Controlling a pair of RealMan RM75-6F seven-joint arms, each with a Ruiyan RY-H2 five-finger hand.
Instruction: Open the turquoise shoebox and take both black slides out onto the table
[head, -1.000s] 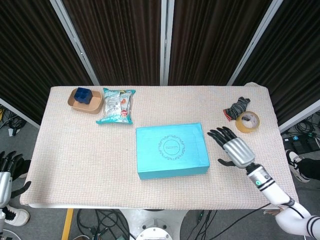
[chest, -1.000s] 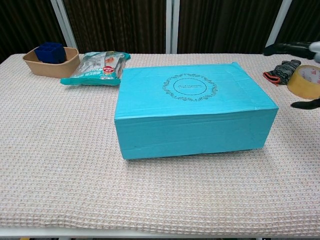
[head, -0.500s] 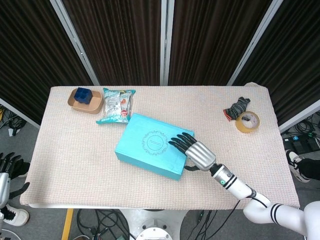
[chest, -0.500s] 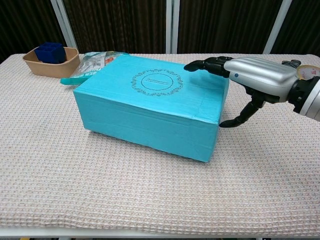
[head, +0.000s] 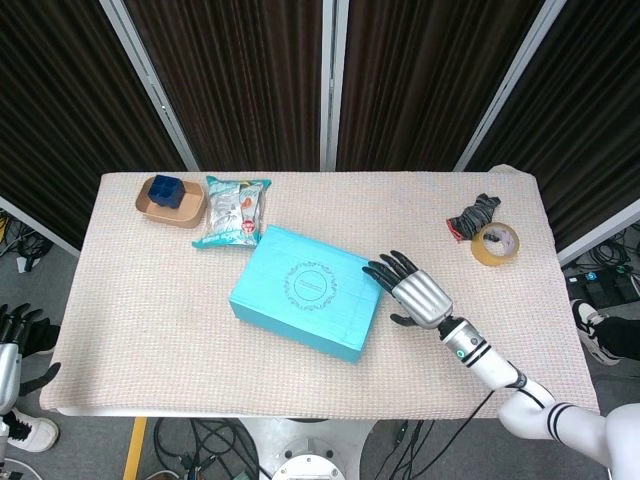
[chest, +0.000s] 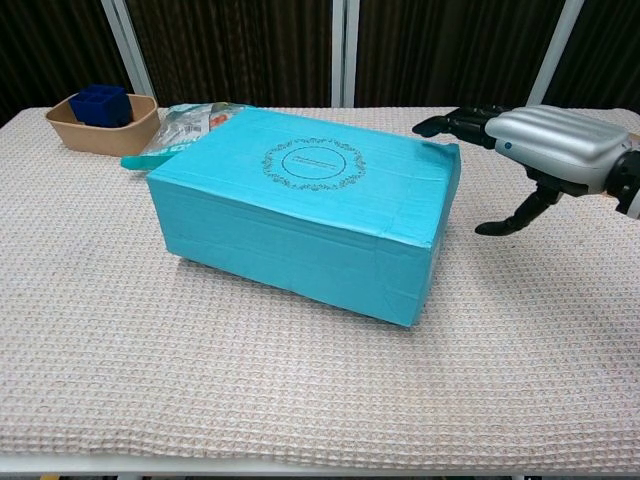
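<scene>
With the right hand (chest: 555, 150) released, fingers spread at the closed turquoise shoebox (chest: 310, 205)'s right end, hooking fingertips under the lid edge and lifting seems best.

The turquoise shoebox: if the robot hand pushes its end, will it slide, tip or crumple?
The turquoise shoebox looks likelier to slide or turn than tip: it sits low and broad on the textured table cloth. Its flat creased walls suggest stiff cardboard, though the lid may flex. The right robot hand is open beside it.
</scene>
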